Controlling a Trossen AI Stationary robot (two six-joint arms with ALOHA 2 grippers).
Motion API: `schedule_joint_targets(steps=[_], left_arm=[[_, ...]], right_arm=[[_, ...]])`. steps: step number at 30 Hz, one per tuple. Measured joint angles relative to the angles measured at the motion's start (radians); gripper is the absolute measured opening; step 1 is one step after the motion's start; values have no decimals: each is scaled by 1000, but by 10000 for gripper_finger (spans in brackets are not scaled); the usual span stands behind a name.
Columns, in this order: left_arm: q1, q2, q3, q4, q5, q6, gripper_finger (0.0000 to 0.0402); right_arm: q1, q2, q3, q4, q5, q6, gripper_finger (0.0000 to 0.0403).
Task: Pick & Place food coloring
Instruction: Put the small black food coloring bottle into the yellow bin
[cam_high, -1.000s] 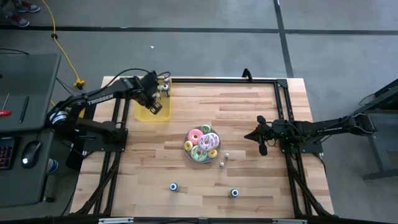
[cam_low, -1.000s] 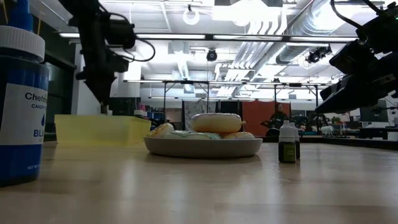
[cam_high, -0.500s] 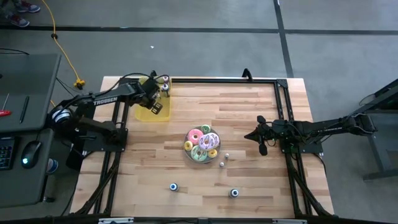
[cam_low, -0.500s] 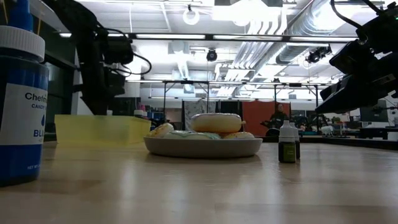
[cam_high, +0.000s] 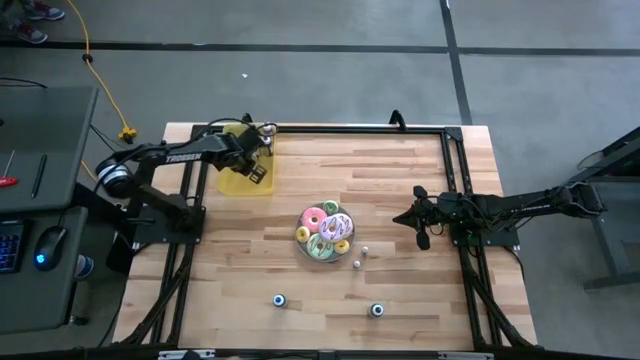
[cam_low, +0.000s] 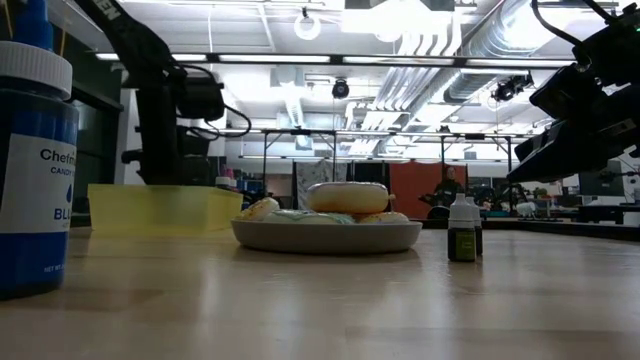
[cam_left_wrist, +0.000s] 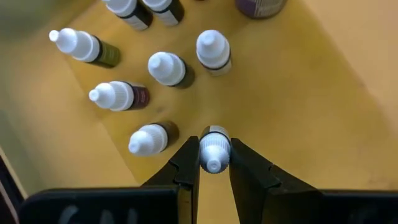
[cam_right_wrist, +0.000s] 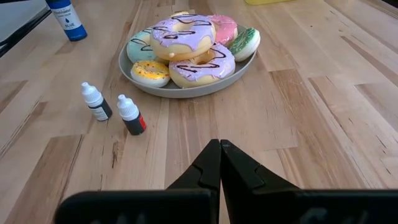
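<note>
One small food coloring bottle sits between the two fingers of the left pincer, white cap toward the wrist camera, and the fingers press on it from both sides, parted only as far as the bottle is wide. That pincer is over the yellow tray at the far left corner of the worktop. Just beyond the held bottle, on the tray floor, lie or stand several more food coloring bottles: one right beside the left finger, nearly touching it, another with a dark red label a little farther off on the same side, one with an olive label beyond that, and two straight ahead of the fingertips. More bottles and the labelled body of a purple one show at the edge of the wrist picture, cut off.

Well apart from the left pincer, the right pincer hangs low over the worktop with its fingers pressed together and nothing between them. Ahead of it and to one side stand two loose bottles, one dark-labelled and one red-labelled, near the plate of frosted doughnuts. Beyond the plate stands a blue bottle. From above, a second blue-capped bottle shows on the near part of the worktop, far from both pincers.
</note>
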Motion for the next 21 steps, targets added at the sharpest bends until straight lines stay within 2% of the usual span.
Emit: schedule_joint_targets(steps=[12, 21], left_arm=[[0, 15, 0, 19, -10, -3, 61], [0, 15, 0, 20, -13, -3, 125]], right_arm=[[0, 0, 0, 0, 0, 0, 0], [0, 0, 0, 0, 0, 0, 0]])
